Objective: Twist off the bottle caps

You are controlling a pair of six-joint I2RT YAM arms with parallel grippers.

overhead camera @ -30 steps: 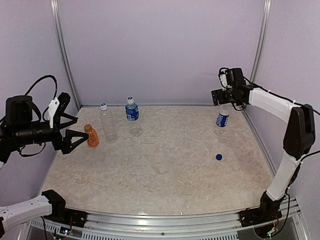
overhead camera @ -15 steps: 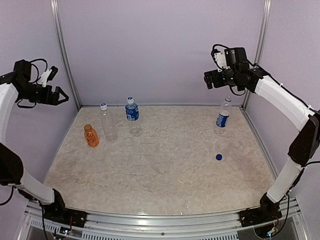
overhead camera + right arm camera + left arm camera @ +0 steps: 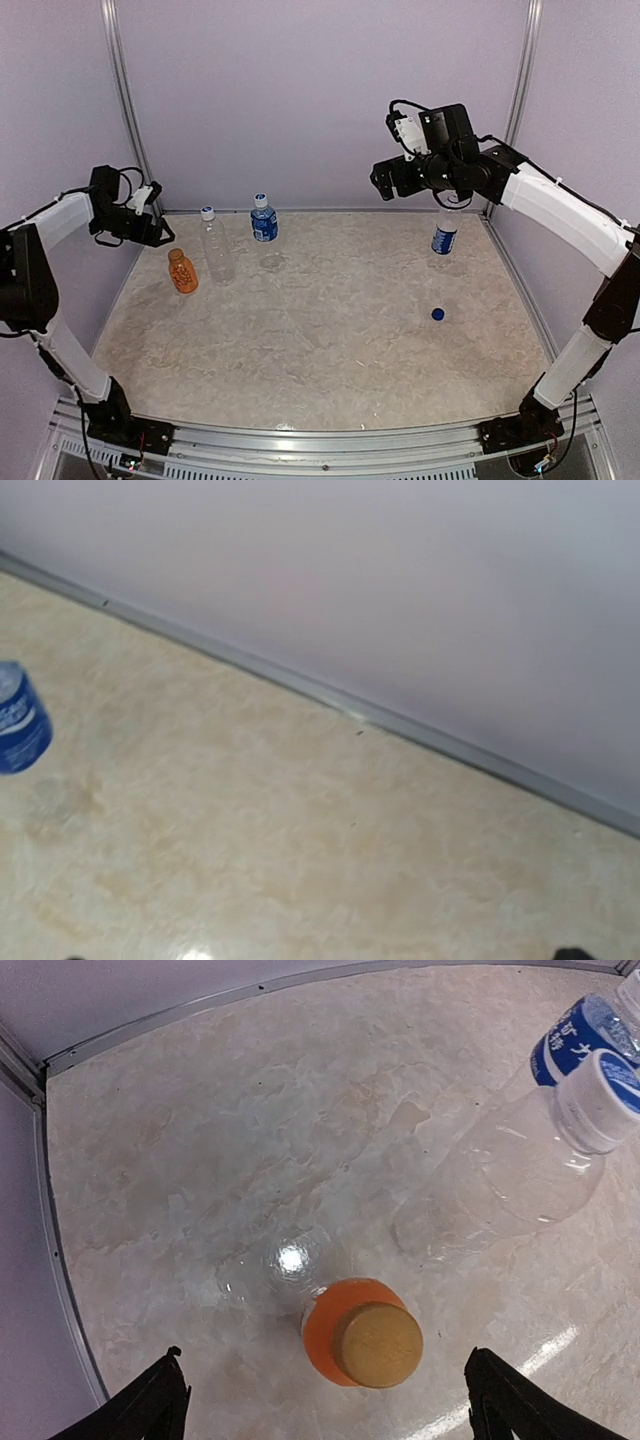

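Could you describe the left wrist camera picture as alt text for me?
A small orange bottle with an orange-brown cap, seen from above on a marbled table, with the open jaws' dark tips at the bottom corners. A clear bottle and a blue-labelled bottle stand at upper right.

Lab booth, plain walls [image 3: 320, 100] (aluminium posts [image 3: 132, 100])

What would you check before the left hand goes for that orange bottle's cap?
1. Left hand open: ok.
2. Orange cap lies between its fingers in the wrist view: ok.
3. Hand touching the cap: not ok, it is clear of it.
4. Orange bottle upright: ok.
5. Enough room beside the tall clear bottle: cannot tell.
6. Right hand open and empty: ok.
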